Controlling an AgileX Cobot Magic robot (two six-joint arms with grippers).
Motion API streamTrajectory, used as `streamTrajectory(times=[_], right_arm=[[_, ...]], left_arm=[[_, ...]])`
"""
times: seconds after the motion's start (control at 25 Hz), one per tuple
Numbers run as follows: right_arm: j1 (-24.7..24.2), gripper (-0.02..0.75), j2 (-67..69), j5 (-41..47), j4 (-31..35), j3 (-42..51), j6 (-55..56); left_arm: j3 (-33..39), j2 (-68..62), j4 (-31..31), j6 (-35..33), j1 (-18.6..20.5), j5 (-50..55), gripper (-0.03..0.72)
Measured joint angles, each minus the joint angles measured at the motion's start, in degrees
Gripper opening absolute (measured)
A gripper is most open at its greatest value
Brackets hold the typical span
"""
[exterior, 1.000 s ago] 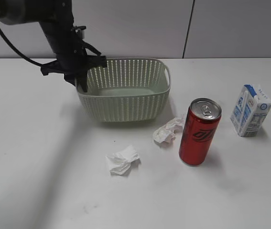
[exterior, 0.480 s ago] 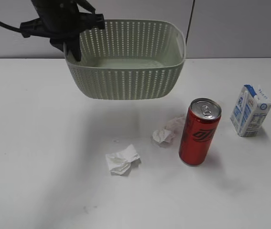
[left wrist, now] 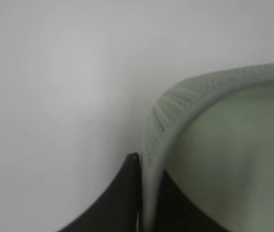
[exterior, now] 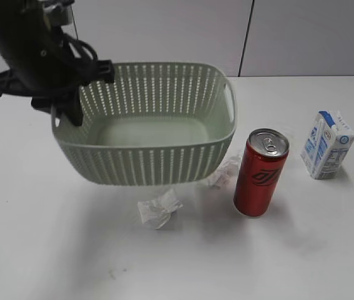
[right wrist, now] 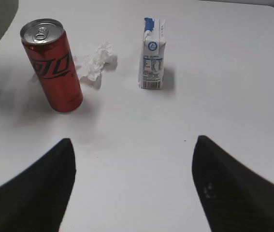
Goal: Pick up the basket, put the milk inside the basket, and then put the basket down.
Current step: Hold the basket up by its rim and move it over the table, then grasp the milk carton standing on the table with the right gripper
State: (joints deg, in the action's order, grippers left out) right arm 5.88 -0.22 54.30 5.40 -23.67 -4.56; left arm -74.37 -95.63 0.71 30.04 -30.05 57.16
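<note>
White tabletop (exterior: 33,250) runs back to a pale grey wall, and much of what matters is partly hidden from me; my left gripper (exterior: 64,112) is clamped on the left rim of the basket (exterior: 152,162), and in the exterior view the inner finger shows inside the basket, but in the left wrist view I see only a blurred curve of green rim pinched against a dark finger (left wrist: 122,193); the rest of that picture is out of focus. I hold the basket off the table, tilted toward the camera, its shadow spread on the surface below; its inside shows bare green floor and nothing in it. One crumpled tissue (exterior: 158,210) lies under the front wall with its top edge cut off by the basket; a second tissue (exterior: 222,173) is mostly covered by the basket's right corner and sits just beside the red can (exterior: 261,173). The can stands upright to the right of the basket, apart from it. The milk (exterior: 328,145) stands upright well to the right, beyond the can, on the table and outside the basket. My right gripper (right wrist: 134,188) hangs above the table with its two dark fingers spread wide and nothing between them; their bases are cut off by the bottom edge of the right wrist view.
</note>
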Motion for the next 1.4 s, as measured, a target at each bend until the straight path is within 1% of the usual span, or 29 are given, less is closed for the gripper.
streamTrajectory(times=[0.12,0.24,0.36,0.48,0.64,1.08,1.28,1.4], right_arm=[[0.0,0.590,0.0,0.0,0.0,0.0,0.0],[0.0,0.590,0.0,-0.1,0.0,0.0,0.0],[0.0,0.590,0.9,-0.3,-0.1,-0.3,0.5],[0.0,0.590,5.7,-1.2,-0.3,-2.5,2.4],[0.0,0.590,16.5,-3.1,-1.1,-7.6,4.6],[0.0,0.592,56.6,-9.1,-1.3,-22.7,4.0],[0.0,0.664,74.3,-11.0,-1.3,-31.7,2.8],[0.0,0.670,83.0,-11.2,-1.3,-37.4,1.7]], left_arm=[[7.3,3.1,-0.1,0.1,-1.4,-2.2,0.000],[13.6,4.6,2.5,0.1,-2.0,-5.6,0.000],[17.7,5.4,3.9,0.2,-2.1,-8.6,0.000],[20.3,5.5,3.9,0.2,-2.1,-10.4,0.000],[21.0,5.5,3.9,0.2,-2.1,-11.5,0.000],[21.0,5.5,3.9,-0.1,-2.1,-13.1,0.000],[21.0,5.5,3.9,-0.4,-2.1,-13.1,0.000],[21.0,5.5,3.8,-0.6,-2.1,-13.2,0.000]])
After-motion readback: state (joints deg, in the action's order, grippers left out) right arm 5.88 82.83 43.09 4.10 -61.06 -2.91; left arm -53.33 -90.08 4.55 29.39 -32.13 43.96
